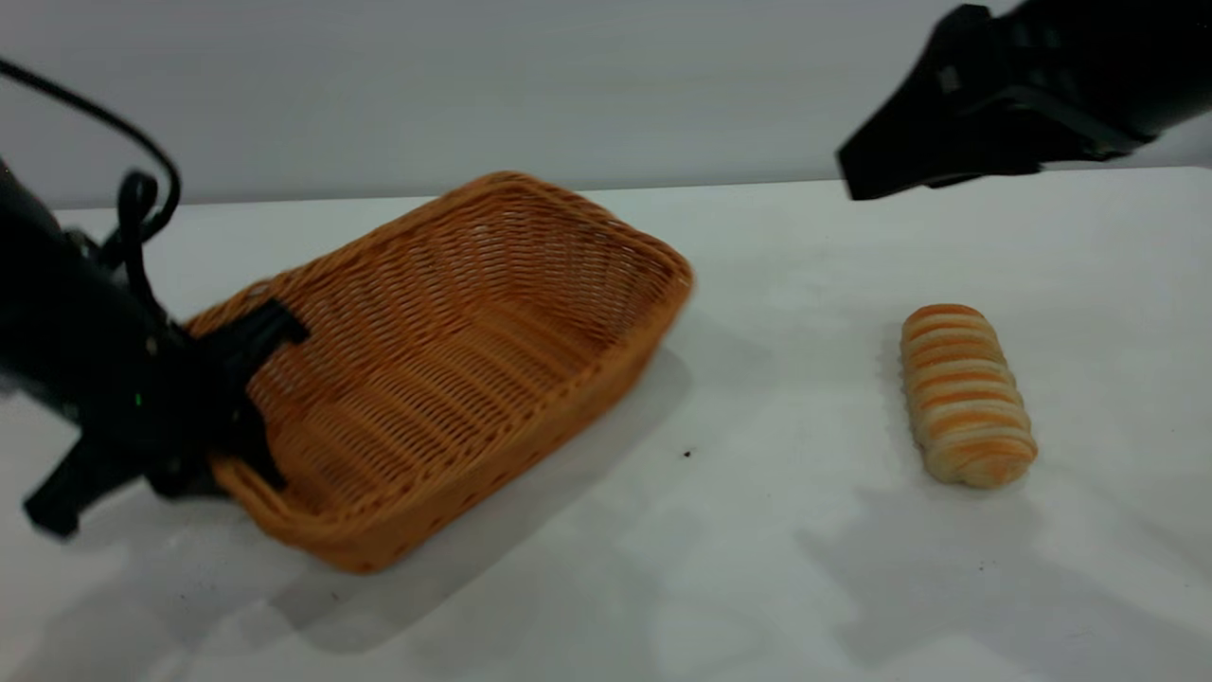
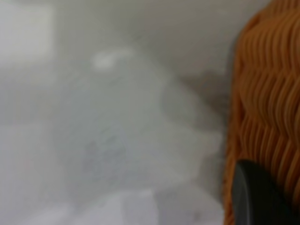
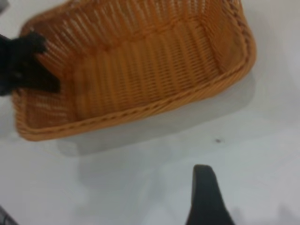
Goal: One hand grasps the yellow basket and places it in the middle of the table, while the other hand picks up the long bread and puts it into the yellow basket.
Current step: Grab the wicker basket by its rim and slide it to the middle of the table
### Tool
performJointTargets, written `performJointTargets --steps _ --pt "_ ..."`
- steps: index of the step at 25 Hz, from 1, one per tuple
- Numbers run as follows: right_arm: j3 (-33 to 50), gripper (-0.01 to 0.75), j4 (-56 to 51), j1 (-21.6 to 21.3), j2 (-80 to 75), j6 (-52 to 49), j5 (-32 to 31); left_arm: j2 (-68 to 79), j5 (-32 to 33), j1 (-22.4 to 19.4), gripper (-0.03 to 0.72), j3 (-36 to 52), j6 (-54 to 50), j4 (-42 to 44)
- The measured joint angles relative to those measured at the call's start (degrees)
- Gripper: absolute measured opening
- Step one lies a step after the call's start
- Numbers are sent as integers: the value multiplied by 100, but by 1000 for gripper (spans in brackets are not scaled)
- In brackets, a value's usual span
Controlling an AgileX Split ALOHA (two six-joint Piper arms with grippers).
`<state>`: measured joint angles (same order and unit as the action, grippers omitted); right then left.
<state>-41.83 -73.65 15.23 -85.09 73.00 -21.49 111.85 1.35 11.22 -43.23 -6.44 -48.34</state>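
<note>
At left, the yellow basket (image 1: pixel 454 369) is held tilted by its short rim, the left gripper (image 1: pixel 248 379) fingers clamped there; slippage is risked. Long bread (image 1: pixel 964 393) lies right on the surface (image 1: pixel 776 549); the right gripper (image 1: pixel 890 166) fingers are apart.

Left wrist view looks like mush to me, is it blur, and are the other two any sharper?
Left wrist view: heavily blurred, only the orange-tan woven wicker basket reads. Exterior view: mostly sharp, soft shadows under the basket and the striped oblong bread roll. Right wrist view: mildly soft, weave still legible.
</note>
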Motion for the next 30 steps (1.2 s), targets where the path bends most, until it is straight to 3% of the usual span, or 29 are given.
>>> performJointTargets --steps 7,13,19,24,26,30 --pt "-30 536 564 -790 -133 -478 329 45 1706 -145 102 -1552 1775 791" --pt "-447 536 564 -994 -1009 -383 531 950 2967 -145 102 -3195 1991 1602" --pt "-1154 536 554 -996 -2119 -322 761 2002 3550 -145 102 -4285 1756 2014" --pt "-1363 536 548 -996 -2946 -322 1164 2339 3749 -167 109 -4620 1770 2014" --pt "-1405 536 536 -996 -3180 -322 1430 2345 3780 -167 155 -4628 1825 2014" --pt "-1663 536 499 -1007 -3659 -322 1407 2334 3859 -167 386 -4628 1857 1991"
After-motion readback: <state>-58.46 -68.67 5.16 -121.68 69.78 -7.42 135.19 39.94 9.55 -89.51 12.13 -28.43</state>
